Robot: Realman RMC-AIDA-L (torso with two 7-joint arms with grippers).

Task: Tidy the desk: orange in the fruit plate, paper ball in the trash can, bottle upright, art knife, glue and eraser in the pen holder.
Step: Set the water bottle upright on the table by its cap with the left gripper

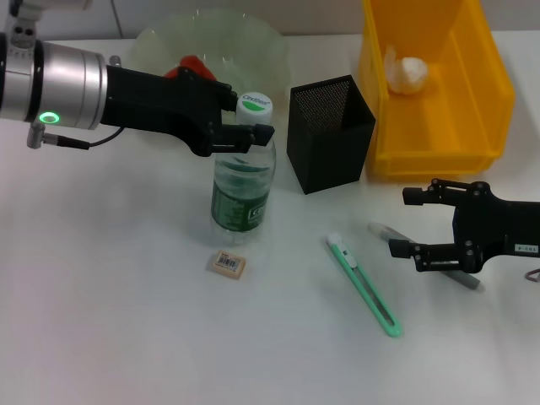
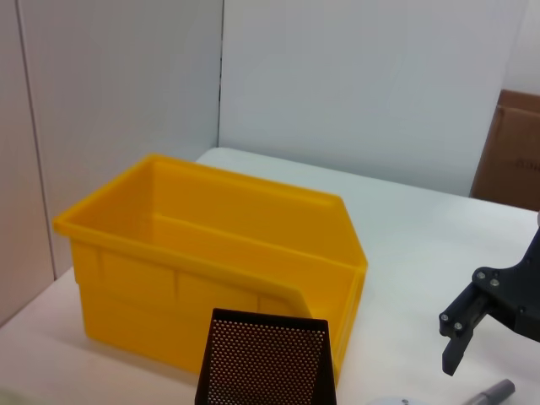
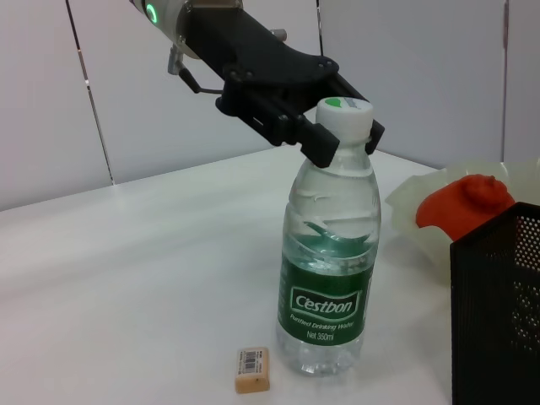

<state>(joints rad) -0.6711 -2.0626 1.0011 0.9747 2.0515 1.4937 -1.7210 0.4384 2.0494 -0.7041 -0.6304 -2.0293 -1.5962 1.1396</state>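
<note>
I see a clear bottle [image 1: 243, 177] with green label and white cap, a mint-green art knife [image 1: 364, 284], a tan eraser [image 1: 228, 264], a black mesh pen holder [image 1: 329, 132], a yellow bin [image 1: 434, 84], a white paper ball [image 1: 408, 72], a pale-green plate [image 1: 211, 42], and my black grippers.

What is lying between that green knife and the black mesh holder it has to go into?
Nothing visible. The knife lies on bare table just in front of the mesh holder; the bottle and eraser sit off toward the robot's left.
</note>
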